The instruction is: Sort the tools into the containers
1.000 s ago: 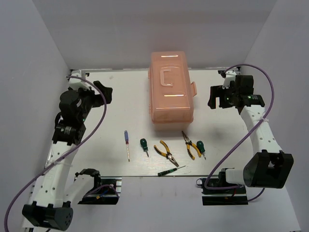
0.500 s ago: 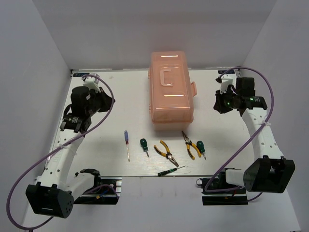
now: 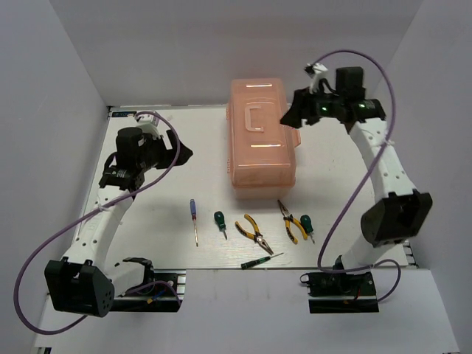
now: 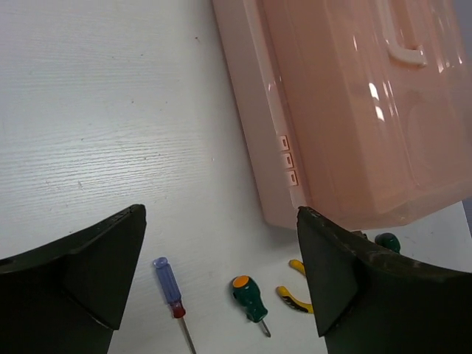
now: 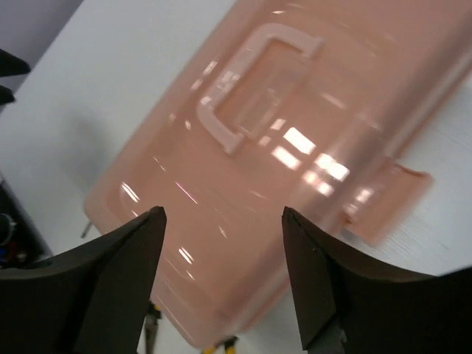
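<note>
The salmon-pink toolbox stands closed at the table's middle back, with its lid handle and latch showing. Six tools lie in a row in front of it: a blue-red screwdriver, a green stubby screwdriver, two yellow-black pliers, a second green stubby screwdriver and a slim black-green screwdriver. My left gripper is open and empty, left of the toolbox. My right gripper is open and empty, raised over the toolbox's right edge.
The left wrist view shows the toolbox's side, the blue-red screwdriver, a green screwdriver and a pliers handle. White walls close in the table on three sides. The arm bases stand at the near edge.
My left gripper has swung right, towards the toolbox. My right arm has risen and moved left, from the right side of the table to above the toolbox's right edge.
</note>
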`<action>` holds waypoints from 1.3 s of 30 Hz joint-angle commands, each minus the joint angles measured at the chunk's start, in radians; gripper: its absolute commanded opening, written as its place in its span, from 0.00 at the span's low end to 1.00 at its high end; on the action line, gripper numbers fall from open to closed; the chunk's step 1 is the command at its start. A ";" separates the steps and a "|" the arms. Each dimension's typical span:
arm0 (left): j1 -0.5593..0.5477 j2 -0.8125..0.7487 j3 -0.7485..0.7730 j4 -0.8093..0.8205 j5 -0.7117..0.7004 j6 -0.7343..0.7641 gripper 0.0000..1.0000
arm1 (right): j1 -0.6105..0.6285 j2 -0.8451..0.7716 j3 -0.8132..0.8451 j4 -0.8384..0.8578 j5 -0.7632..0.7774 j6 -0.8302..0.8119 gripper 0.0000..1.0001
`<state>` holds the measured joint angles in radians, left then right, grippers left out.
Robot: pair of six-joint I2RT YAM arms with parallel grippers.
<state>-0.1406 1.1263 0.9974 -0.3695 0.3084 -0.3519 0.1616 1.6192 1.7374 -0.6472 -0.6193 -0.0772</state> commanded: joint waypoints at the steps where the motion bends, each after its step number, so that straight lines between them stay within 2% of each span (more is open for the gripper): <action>1: 0.001 0.012 0.020 0.044 0.044 -0.009 0.94 | 0.139 0.091 0.111 0.003 -0.008 0.149 0.72; 6: -0.008 0.052 0.009 0.086 0.104 -0.041 0.95 | 0.225 0.195 0.185 0.069 0.142 0.252 0.82; 13: -0.008 0.098 -0.039 0.244 0.204 -0.107 0.94 | 0.299 0.307 0.275 0.081 0.360 0.300 0.78; 19: -0.008 0.133 -0.039 0.303 0.258 -0.116 0.94 | 0.308 0.343 0.264 0.100 0.400 0.344 0.77; 28: -0.017 0.181 0.003 0.418 0.316 -0.148 0.89 | 0.314 0.398 0.261 0.127 0.400 0.427 0.71; 34: -0.017 0.171 0.014 0.489 0.325 -0.157 0.86 | 0.337 0.403 0.243 0.103 0.526 0.459 0.68; 37: -0.017 0.171 0.024 0.560 0.334 -0.176 0.86 | 0.335 0.407 0.229 0.107 0.469 0.502 0.68; 38: -0.017 0.181 0.039 0.587 0.345 -0.185 0.86 | 0.331 0.401 0.209 0.124 0.382 0.533 0.68; 39: -0.017 0.191 0.065 0.602 0.360 -0.185 0.86 | 0.328 0.400 0.206 0.135 0.363 0.542 0.66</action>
<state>-0.1539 1.3212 0.9905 0.1215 0.6205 -0.5209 0.4946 2.0003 1.9717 -0.4904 -0.1864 0.3958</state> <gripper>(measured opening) 0.862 0.670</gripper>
